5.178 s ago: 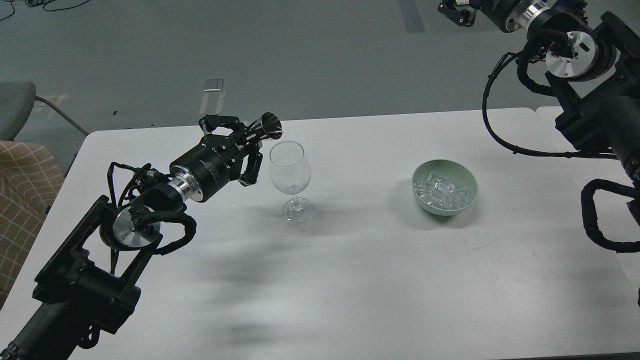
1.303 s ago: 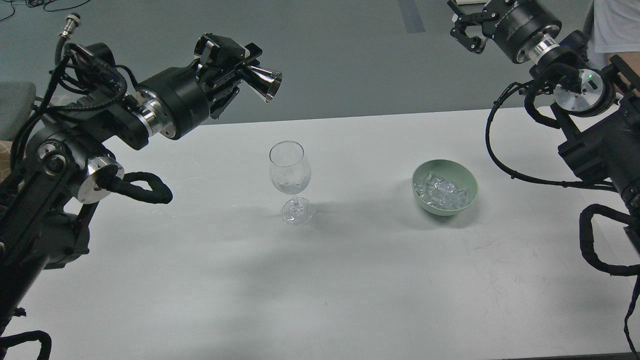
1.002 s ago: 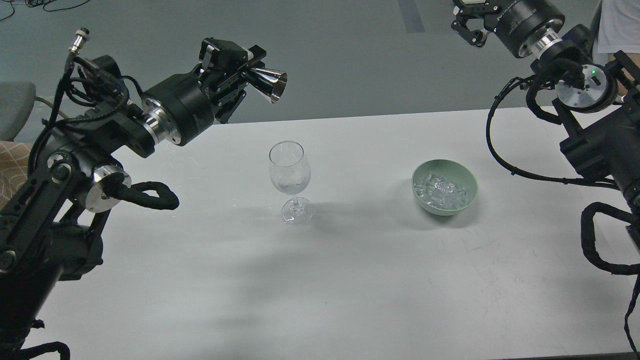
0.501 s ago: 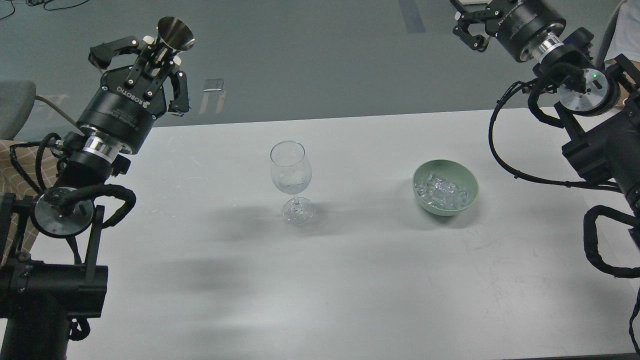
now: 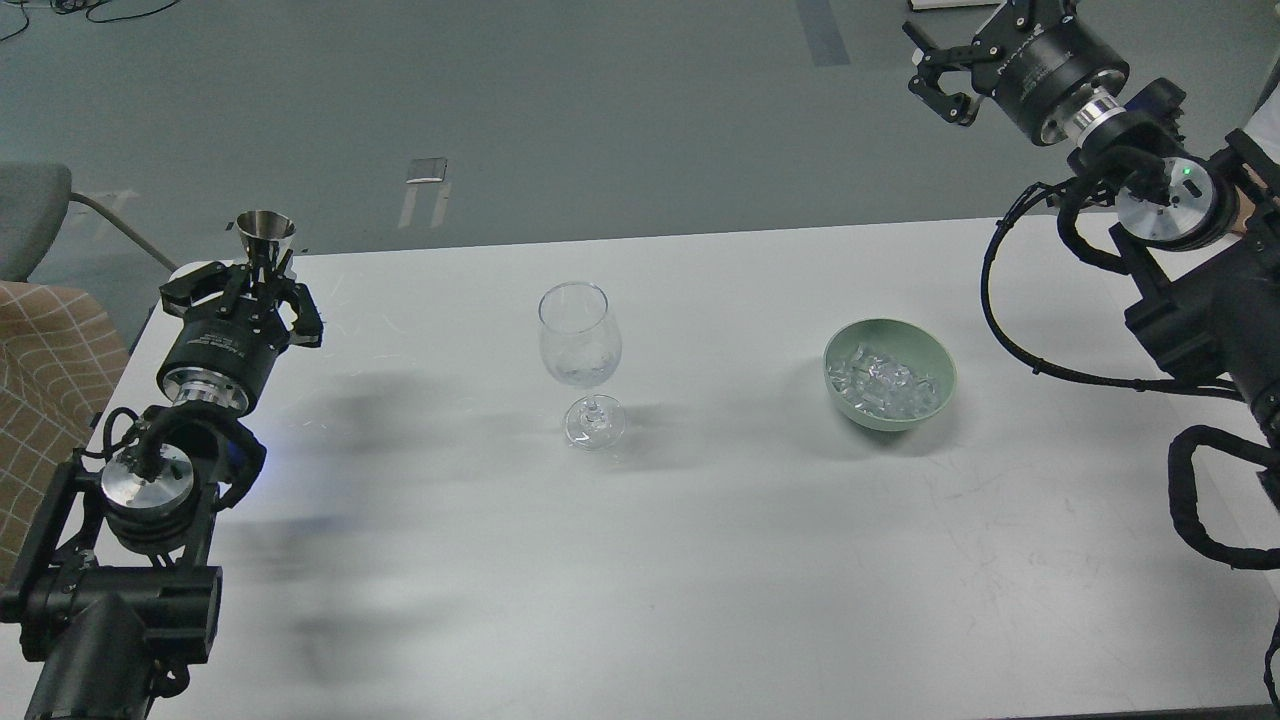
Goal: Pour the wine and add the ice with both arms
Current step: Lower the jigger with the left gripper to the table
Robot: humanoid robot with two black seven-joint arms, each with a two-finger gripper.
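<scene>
A white worktop [image 5: 700, 560] is seen largely bare, leaving open room around a wine glass [image 5: 581, 352] at centre and a green bowl [image 5: 889, 374] of ice [image 5: 880, 382] well apart to its right. At the left edge, a steel measuring cup [image 5: 265, 237] is gripped upright by the left end effector [image 5: 245, 290], probably to avoid spills. The right end effector [image 5: 945, 75] is raised beyond the far edge; it is open. No wine is discernible.

The right tool [image 5: 945, 75] is cut off by the top edge.
</scene>
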